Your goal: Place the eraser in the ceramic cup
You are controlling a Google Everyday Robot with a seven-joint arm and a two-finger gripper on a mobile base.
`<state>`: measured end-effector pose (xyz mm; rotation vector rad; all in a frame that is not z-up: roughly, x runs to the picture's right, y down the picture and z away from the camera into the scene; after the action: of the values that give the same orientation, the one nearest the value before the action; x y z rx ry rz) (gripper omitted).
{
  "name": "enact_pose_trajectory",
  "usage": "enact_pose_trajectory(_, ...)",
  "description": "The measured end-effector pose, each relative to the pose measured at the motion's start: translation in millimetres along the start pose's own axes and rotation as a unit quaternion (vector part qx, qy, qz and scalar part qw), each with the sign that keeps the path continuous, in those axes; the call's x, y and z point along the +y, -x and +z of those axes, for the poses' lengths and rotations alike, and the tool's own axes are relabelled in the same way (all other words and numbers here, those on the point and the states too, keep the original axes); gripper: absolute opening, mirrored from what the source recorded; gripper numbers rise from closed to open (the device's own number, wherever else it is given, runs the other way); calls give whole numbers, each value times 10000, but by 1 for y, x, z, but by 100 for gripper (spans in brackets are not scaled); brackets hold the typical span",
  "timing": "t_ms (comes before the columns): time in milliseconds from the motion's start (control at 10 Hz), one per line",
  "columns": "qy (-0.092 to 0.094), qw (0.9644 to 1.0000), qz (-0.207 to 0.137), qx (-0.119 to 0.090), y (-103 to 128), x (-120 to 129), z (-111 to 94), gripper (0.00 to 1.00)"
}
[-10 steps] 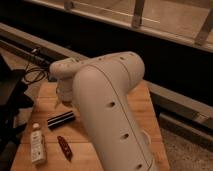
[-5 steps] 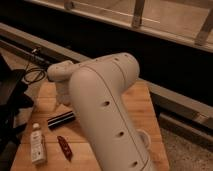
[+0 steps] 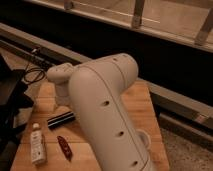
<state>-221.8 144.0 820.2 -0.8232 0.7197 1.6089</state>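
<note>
Okay: one eraser (image 3: 61,120) lies flat on the bench (image 3: 145,102) near the left edge. The gripper (image 3: 59,96) sits just behind it, grip state cannot tell. One ceramic cup (image 3: 145,140) is toward the right edge, half hidden by the arm (image 3: 107,115). One white tube (image 3: 36,144) and one red oblong (image 3: 64,146) are at the front-left corner. Bare wood shows at the rear-right corner.

jaws low over tabletop (image 3: 141,104), rear-left | eraser (image 3: 61,120) just before jaws | oblong item (image 3: 64,146) before eraser | tube (image 3: 36,144) left of it | ceramic cup (image 3: 146,139) well right of jaws
</note>
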Motion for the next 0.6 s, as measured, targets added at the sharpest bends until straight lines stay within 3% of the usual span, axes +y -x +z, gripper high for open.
enact_pose_trajectory(200, 335, 9994, 94, -10, 5, 2, 16, 80)
enact_pose_trajectory(600, 390, 9990, 234, 8, 8, 8, 35, 80)
